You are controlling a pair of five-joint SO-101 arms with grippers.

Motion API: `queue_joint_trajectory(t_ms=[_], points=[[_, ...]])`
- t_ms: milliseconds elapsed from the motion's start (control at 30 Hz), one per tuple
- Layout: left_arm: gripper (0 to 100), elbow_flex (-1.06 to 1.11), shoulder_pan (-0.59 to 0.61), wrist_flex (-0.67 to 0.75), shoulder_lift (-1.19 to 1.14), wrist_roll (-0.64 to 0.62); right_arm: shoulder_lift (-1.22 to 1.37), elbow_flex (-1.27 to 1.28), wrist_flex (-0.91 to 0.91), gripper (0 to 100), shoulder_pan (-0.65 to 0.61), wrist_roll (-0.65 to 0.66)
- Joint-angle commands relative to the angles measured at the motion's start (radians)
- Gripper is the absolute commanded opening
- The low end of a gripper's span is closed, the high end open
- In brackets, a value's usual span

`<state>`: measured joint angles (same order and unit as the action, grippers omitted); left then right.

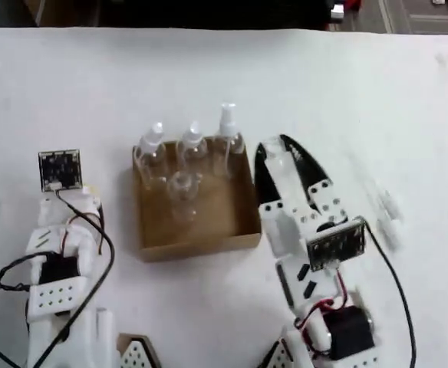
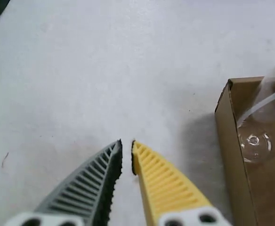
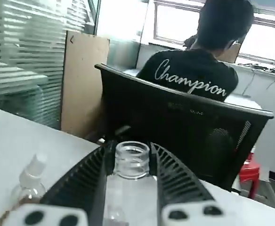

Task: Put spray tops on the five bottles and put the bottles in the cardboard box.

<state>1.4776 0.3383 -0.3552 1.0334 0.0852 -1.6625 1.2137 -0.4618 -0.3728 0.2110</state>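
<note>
Three of the five bottles [image 1: 192, 147] capped with spray tops and standing in a row along the far wall of the cardboard box [image 1: 197, 244]. Fourth bottle [image 1: 183, 190] also inside, nearer the middle, seemingly with no top on, though hard to be sure from above. Fifth bottle [image 3: 132, 162] not yet boxed: pinched at the neck by the right claw [image 1: 275, 149], held just outside the box wall nearest the right arm, mouth open and bare. Left claw [image 2: 126, 149] pressed nearly together, holding nothing, low over the bare desk [image 2: 81, 70] just beside a corner of the box. Out on the desk beyond the right arm, small pale pieces [image 1: 390, 208], probably loose spray tops, too faint to count. By this reckoning somewhat past the halfway mark: still to do, a top on the held bottle, likely one on the fourth, then the last bottle into the box. As for writing: bottles clear and without labels, box plain brown, nothing legible on either.
</note>
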Motion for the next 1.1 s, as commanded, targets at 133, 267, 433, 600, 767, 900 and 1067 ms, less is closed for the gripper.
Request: queue_joint_trajectory(t_ms=[133,267,433,600,767,900,1067], points=[[4,-0.003,-0.013,0.032,0.013,0.011,0.048,0.230,0.386,1.5,-0.099,-0.058],[4,-0.003,-0.013,0.032,0.013,0.011,0.110,0.367,0.615,1.5,-0.122,-0.057],[4,-0.003,-0.013,0.032,0.013,0.011,0.214,0.411,0.688,1.5,-0.142,-0.063],[4,-0.003,-0.013,0.032,0.013,0.011,0.320,0.417,0.691,1.5,-0.143,-0.063],[4,-0.003,-0.013,0.032,0.013,0.011,0.332,0.436,0.691,1.5,-0.148,-0.063],[4,-0.003,-0.013,0.032,0.013,0.011,0.308,0.470,0.691,1.5,-0.165,-0.057],[4,-0.003,-0.013,0.032,0.013,0.011,0.249,0.480,0.674,1.5,-0.199,-0.028]])
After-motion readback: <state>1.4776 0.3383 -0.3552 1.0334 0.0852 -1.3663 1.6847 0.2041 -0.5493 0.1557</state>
